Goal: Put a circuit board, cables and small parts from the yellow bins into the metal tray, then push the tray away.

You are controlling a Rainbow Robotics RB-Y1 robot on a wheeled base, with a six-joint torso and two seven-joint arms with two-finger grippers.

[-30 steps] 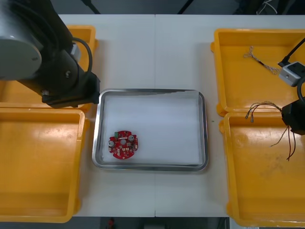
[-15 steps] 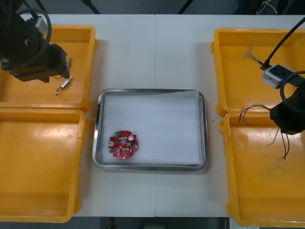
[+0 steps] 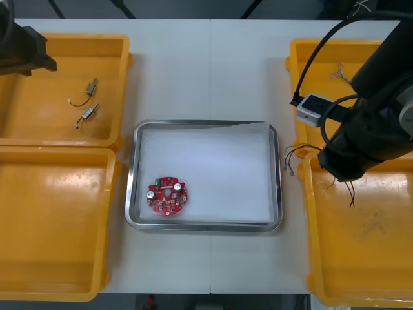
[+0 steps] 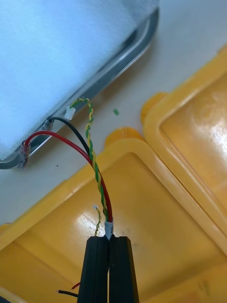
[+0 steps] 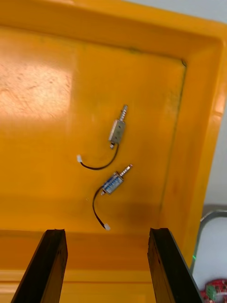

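Observation:
My right gripper (image 4: 109, 239) is shut on a cable bundle (image 4: 92, 156) of red, black and green-yellow twisted wires. The bundle hangs over the near right yellow bin (image 4: 156, 236), and its free ends reach the metal tray's rim (image 4: 124, 60). In the front view my right arm (image 3: 368, 129) is over the right bins and the cable ends (image 3: 300, 150) hang just right of the tray (image 3: 277, 174). A round red circuit board (image 3: 167, 196) lies in the tray's near left corner. My left gripper (image 5: 109, 265) is open above two small metal parts (image 5: 118, 130) (image 5: 113, 182) in the far left bin (image 3: 39, 123).
The near left bin (image 3: 51, 226) holds nothing. A thin twisted cable (image 3: 341, 72) lies in the far right bin (image 3: 322, 97). My left arm (image 3: 19, 48) is at the table's far left corner. White table shows between the tray and the bins.
My right arm has carried the cable bundle left, from over the right bins to the tray's right edge. My left arm has drawn back to the far left, uncovering the two small metal parts.

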